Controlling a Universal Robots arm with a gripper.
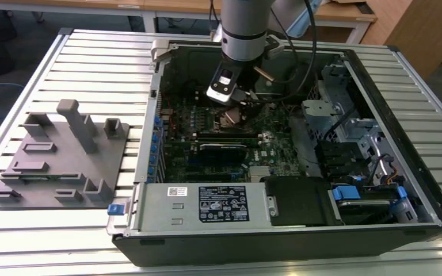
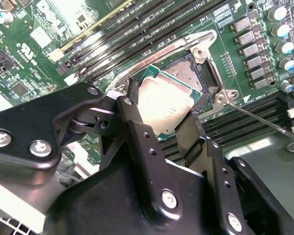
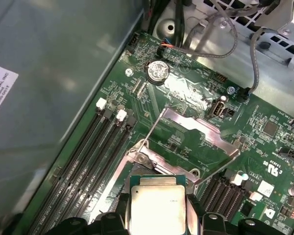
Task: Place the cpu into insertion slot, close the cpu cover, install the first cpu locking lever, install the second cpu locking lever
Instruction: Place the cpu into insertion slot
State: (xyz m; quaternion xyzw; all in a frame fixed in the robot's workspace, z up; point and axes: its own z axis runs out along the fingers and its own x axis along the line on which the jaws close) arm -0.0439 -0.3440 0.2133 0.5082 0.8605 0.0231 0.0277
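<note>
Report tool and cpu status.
Tool shut on cpu. Held over insertion slot, not seated. The cpu cover stands open, nothing blocking.

Slatted metal table (image 1: 98,57) — open computer case (image 1: 282,246) beside a grey fixture block (image 1: 60,172) on it

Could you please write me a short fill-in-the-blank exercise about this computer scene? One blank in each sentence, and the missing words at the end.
1. The end effector is shut on the ____.
2. The insertion slot is ____, with no chip seated in it.
3. The cpu cover is ____, swung up from the slot.
4. The grey fixture lies toward the exterior view's ____ of the computer case.

Missing words: cpu; empty; open; left.
</note>
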